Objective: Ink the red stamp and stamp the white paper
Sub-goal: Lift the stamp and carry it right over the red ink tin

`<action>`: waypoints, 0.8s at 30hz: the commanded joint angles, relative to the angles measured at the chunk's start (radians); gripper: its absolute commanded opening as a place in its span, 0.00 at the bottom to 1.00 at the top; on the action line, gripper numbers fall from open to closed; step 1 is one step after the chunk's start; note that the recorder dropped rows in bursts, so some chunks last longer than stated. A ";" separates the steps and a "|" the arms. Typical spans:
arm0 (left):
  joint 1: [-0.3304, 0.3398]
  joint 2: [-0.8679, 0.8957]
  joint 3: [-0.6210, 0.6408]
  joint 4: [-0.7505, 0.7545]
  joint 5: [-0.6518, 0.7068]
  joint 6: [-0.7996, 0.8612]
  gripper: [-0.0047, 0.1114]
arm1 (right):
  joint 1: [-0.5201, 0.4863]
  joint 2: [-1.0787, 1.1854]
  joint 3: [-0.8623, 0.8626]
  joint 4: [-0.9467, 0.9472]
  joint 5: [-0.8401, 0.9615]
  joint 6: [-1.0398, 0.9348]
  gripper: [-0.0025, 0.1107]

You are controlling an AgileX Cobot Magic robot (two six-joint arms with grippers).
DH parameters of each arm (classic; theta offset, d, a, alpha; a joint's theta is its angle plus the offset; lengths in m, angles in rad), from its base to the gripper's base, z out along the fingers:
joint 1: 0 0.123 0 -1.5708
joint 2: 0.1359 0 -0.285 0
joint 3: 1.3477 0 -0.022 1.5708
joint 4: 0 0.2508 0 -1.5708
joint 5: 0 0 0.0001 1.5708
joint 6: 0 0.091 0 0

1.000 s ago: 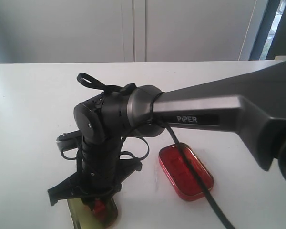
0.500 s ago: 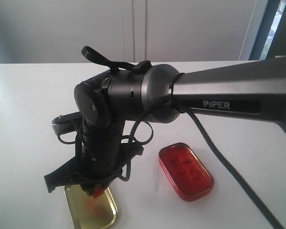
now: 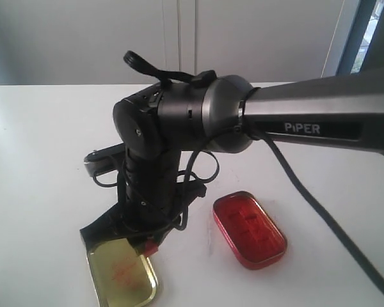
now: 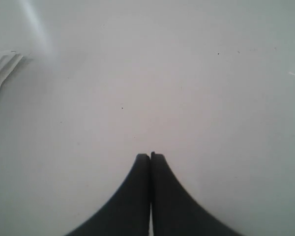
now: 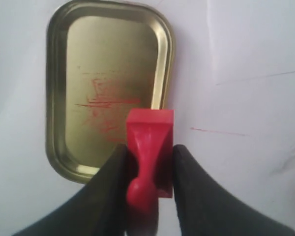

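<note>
The right arm's wrist hides most of the right gripper (image 5: 148,152) and the red stamp (image 3: 153,247), low left in the exterior view; the gold lid (image 3: 123,276), cut by the bottom edge, holds only red smears; the red ink tin (image 3: 249,229) lies right of it; the gripper pinches the stamp's handle, upright, base down over the lid's rim; the left gripper (image 4: 150,156) is clamped together, empty

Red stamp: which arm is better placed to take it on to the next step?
The right. The right gripper holds the red stamp between its jaws, at the edge of the gold tin lid. The left gripper is shut on nothing, over the table, with no tin in its view.
</note>
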 commanded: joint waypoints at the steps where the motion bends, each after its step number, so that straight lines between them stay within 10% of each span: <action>1: -0.004 -0.005 -0.001 -0.012 0.002 0.000 0.04 | -0.042 -0.043 0.026 0.009 0.003 -0.040 0.02; 24: -0.004 -0.005 -0.001 -0.012 0.002 0.000 0.04 | -0.328 -0.293 0.381 0.014 -0.065 -0.153 0.02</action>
